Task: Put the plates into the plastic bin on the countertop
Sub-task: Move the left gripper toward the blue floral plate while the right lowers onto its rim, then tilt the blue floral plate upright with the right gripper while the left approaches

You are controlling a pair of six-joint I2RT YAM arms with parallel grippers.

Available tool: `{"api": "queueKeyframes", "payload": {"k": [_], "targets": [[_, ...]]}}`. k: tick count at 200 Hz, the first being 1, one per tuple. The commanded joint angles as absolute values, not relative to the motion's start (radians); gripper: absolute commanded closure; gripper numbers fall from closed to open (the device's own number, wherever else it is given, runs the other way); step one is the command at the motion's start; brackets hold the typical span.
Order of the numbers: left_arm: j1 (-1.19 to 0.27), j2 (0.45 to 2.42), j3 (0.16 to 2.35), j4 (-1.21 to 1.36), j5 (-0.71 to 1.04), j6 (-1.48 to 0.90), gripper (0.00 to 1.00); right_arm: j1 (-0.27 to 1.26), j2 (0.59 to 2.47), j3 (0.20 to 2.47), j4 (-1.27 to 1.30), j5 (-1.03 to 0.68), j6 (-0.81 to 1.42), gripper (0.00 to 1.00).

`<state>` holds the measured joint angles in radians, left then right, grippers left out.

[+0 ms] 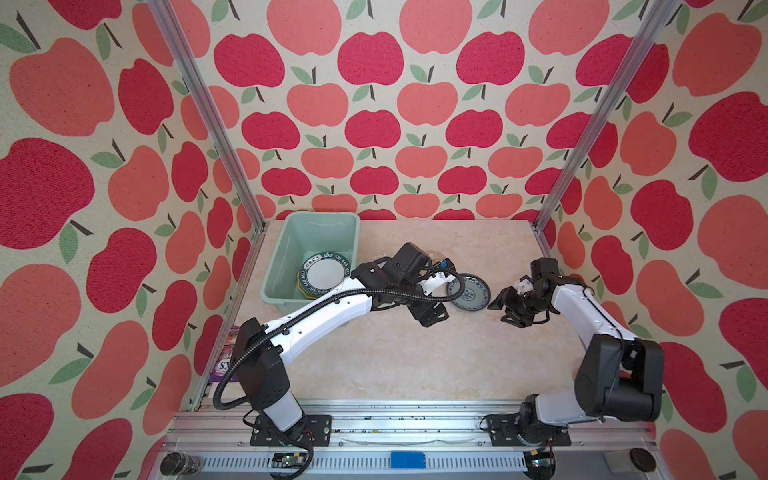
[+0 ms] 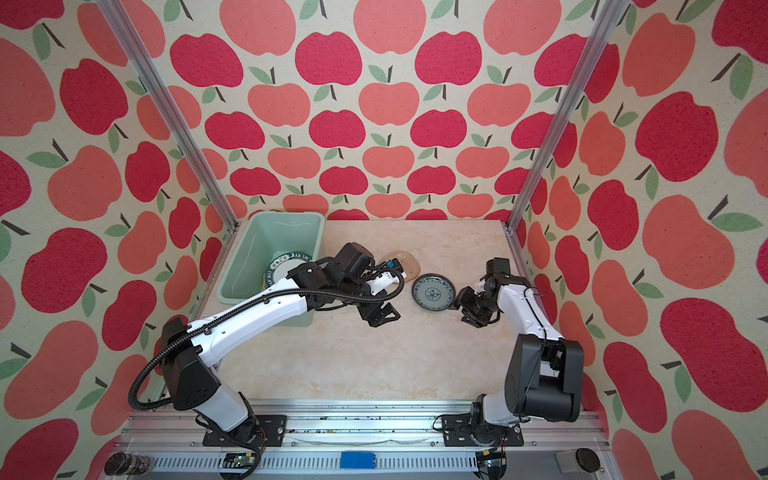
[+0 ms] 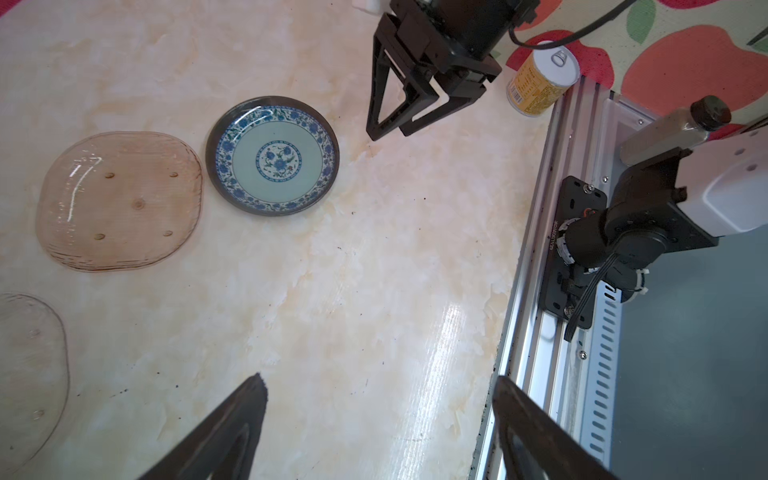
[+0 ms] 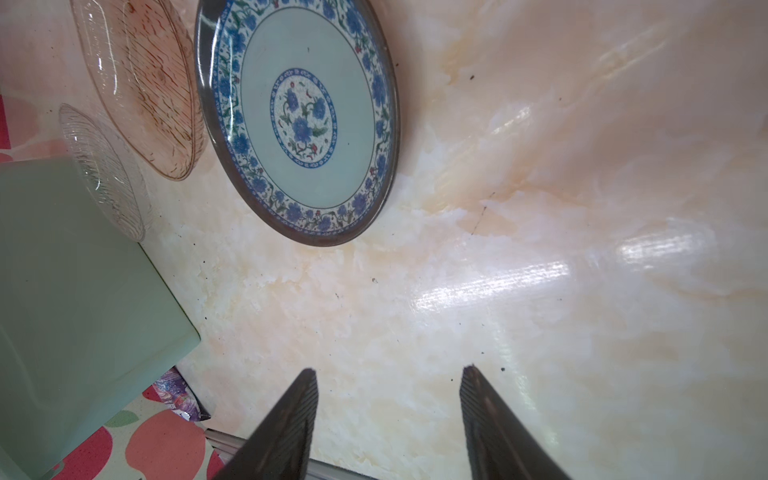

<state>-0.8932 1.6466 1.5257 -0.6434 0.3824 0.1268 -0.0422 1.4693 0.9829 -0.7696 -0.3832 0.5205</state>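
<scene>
The mint-green plastic bin (image 1: 286, 249) stands at the back left of the countertop (image 1: 415, 365). Inside it a white plate with a dark lettered rim (image 1: 324, 272) lies on a yellow one. A grey-blue patterned plate (image 1: 468, 292) (image 3: 272, 156) (image 4: 297, 120) lies flat on the countertop. Beside it are an amber glass plate (image 3: 118, 199) (image 4: 145, 83) and a clear glass plate (image 3: 29, 374) (image 4: 104, 170); in both top views my left arm hides most of these two. My left gripper (image 1: 432, 318) (image 3: 378, 380) hovers open and empty, near-left of the patterned plate. My right gripper (image 1: 498, 309) (image 4: 388, 370) is open and empty just right of that plate.
A yellow can (image 3: 540, 79) and a dark-capped bottle (image 3: 673, 129) stand by the aluminium rail (image 3: 536, 249) on the right. A purple packet (image 1: 228, 361) lies just inside the left rail. Both arm bases are bolted along the front rail (image 1: 407, 419).
</scene>
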Motion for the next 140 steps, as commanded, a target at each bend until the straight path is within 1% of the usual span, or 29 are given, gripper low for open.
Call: {"api": "queueKeyframes", "payload": {"k": [1, 77, 100, 104, 140], "targets": [[-0.904, 1.667, 1.511, -0.596, 0.415, 0.074, 0.12, -0.050, 1.509, 0.962, -0.687, -0.395, 0.525, 0.43], [-0.914, 1.722, 1.551, -0.609, 0.373, 0.053, 0.11, -0.049, 1.638, 0.928, -0.511, -0.421, 0.560, 0.46], [-0.916, 1.747, 1.581, -0.624, 0.326, 0.024, 0.07, -0.051, 1.675, 0.927, -0.471, -0.434, 0.564, 0.48], [-0.916, 1.749, 1.585, -0.624, 0.321, 0.017, 0.00, -0.051, 1.682, 0.927, -0.467, -0.436, 0.566, 0.48], [-0.927, 1.753, 1.587, -0.598, 0.279, -0.003, 0.01, -0.051, 1.711, 0.916, -0.417, -0.437, 0.575, 0.51]]}}
